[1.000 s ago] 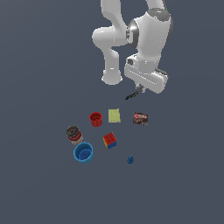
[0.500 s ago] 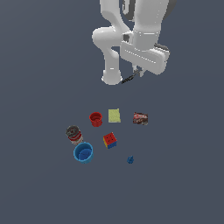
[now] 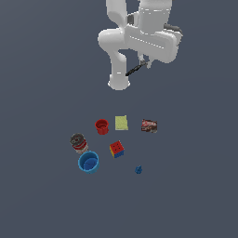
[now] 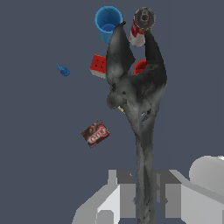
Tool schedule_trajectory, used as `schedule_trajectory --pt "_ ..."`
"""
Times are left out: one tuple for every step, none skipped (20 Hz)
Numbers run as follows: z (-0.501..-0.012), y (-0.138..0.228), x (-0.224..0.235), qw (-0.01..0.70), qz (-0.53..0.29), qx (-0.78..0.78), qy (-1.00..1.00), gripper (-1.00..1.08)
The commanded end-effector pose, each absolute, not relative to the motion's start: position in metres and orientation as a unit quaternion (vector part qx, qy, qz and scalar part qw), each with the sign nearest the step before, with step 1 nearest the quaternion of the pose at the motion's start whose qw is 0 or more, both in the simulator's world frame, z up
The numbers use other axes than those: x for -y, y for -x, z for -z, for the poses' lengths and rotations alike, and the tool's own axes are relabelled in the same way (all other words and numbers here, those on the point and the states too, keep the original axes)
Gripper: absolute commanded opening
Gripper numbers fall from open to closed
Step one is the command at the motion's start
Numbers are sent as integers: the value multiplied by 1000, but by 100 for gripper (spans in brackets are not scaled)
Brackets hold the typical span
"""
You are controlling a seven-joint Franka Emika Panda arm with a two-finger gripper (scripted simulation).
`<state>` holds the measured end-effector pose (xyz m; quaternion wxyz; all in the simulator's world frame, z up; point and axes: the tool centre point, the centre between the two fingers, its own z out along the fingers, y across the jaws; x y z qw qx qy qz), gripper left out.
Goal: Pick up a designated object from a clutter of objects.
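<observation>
Exterior view: high, far back, angled down at arm and whole clutter on table (image 3: 42, 195). Wrist view: close behind claw (image 4: 144, 192), facing down past held black stick (image 4: 135, 96). Both views share blue cup (image 3: 88, 162) (image 4: 108, 22), cube (image 3: 116, 149) (image 4: 99, 65), 2 cans.

Glossy white, rounded arm (image 3: 122, 46) segments, seemingly grey-jointed; pale grey blocky tool (image 4: 144, 197).

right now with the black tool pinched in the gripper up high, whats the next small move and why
Probably just hold the grip and steady the lift. The gripper is shut on the black tool, which hangs well above the red cup, blue cup and multicoloured cube, so the pick looks done.
</observation>
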<state>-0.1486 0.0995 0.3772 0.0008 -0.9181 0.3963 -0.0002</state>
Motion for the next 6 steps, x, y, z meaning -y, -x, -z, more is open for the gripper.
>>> schedule_trajectory --pt "-385 149 -97 0 0 -396 918 -100" --pt "-387 149 -97 0 0 -396 918 -100" --pt "-388 149 -97 0 0 -396 918 -100" --pt "-389 149 -96 0 0 -396 918 -100" --pt "-390 149 -96 0 0 -396 918 -100" --pt "-390 148 -96 0 0 -396 918 -100"
